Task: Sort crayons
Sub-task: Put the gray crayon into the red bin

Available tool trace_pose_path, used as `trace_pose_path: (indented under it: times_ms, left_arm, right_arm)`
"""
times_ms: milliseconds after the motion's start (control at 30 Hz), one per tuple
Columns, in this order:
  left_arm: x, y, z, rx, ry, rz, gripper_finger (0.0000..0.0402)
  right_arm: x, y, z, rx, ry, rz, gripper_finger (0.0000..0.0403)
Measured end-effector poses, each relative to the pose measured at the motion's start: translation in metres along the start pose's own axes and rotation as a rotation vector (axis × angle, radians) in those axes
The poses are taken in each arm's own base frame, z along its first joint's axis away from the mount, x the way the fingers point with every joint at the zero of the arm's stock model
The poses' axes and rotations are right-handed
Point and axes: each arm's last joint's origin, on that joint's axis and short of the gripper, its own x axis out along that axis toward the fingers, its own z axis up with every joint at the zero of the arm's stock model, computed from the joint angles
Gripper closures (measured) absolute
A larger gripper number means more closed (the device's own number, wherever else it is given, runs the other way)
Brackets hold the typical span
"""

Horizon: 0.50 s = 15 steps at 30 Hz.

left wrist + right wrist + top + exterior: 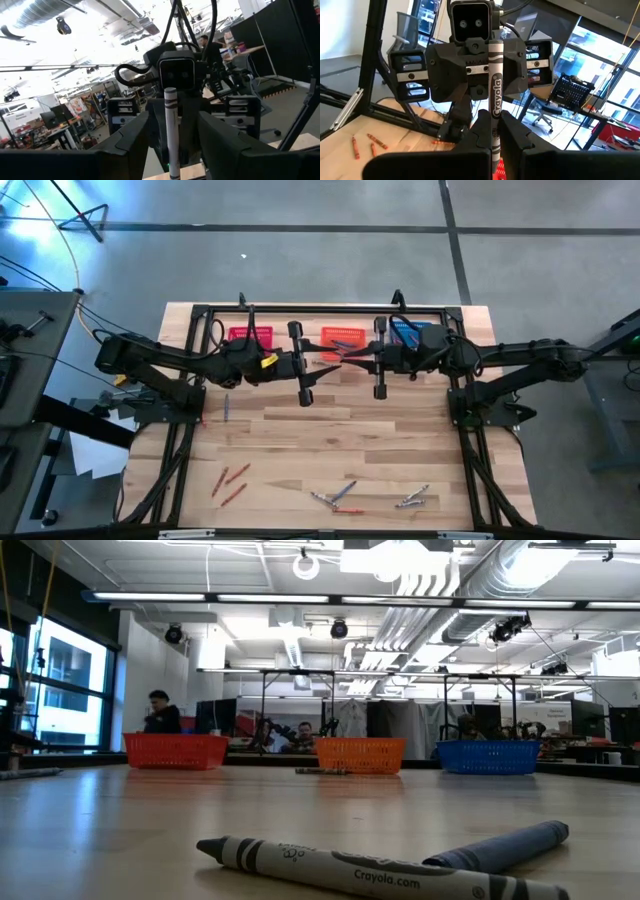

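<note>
A grey crayon with a Crayola wrapper stands about upright in the air over the far middle of the table. My right gripper is shut on it and reaches in from the table's right. My left gripper faces it from the left. It is open, with one finger on each side of the same crayon and a gap on both sides. More crayons lie flat on the table: red ones near the front left, and grey and bluish ones at the front middle. My right gripper pinches the grey crayon's lower half, below the printed name, between its two fingers. The fingers come in level from the table's right and lie across the crayon. The crayon stands about upright, lifted clear of the table, with most of its length above the fingers.
Three mesh baskets stand along the far edge: red, orange and blue. A grey crayon and a bluish one lie close to the low camera. A single crayon lies at mid left. Black frame legs flank the table.
</note>
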Motion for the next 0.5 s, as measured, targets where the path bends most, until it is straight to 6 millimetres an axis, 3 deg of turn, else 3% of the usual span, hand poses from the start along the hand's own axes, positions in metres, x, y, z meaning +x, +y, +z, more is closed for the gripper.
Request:
trace_pose_path:
  times_ms: [500]
  left_arm:
    - [0.0, 0.0, -0.001, -0.02, 0.007, -0.003, 0.0245]
  right_arm:
    - [0.014, 0.003, -0.007, -0.009, -0.032, 0.007, 0.0402]
